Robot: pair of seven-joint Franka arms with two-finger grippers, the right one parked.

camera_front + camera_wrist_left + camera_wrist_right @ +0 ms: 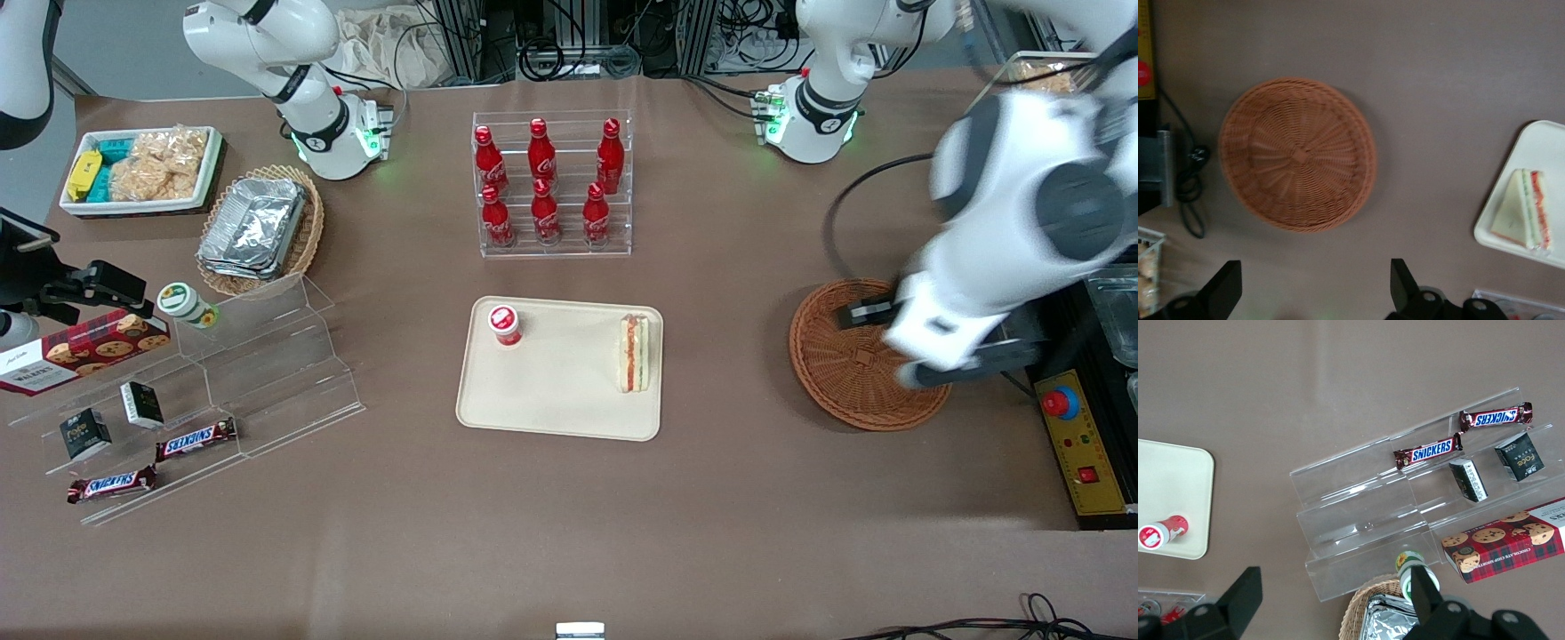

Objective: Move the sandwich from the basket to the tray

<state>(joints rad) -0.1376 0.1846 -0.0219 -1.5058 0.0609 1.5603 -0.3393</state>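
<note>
The sandwich [634, 353] [1525, 210], a white wedge with red and green layers, lies on the cream tray [551, 391] [1551, 143], near the tray's edge toward the working arm. The round reddish-brown basket [853, 373] [1298, 153] holds nothing. It sits beside the tray, toward the working arm's end of the table. My gripper [1313, 287] hangs open and high over the table by the basket, with nothing between its fingers [1401, 283]. In the front view the blurred arm covers part of the basket's rim.
A small red-capped bottle [504, 324] lies on the tray. A rack of cola bottles [551, 182] stands farther from the front camera than the tray. A control box with a red button [1071, 427] is beside the basket. The clear stepped shelf [267, 356] with snacks is toward the parked arm's end.
</note>
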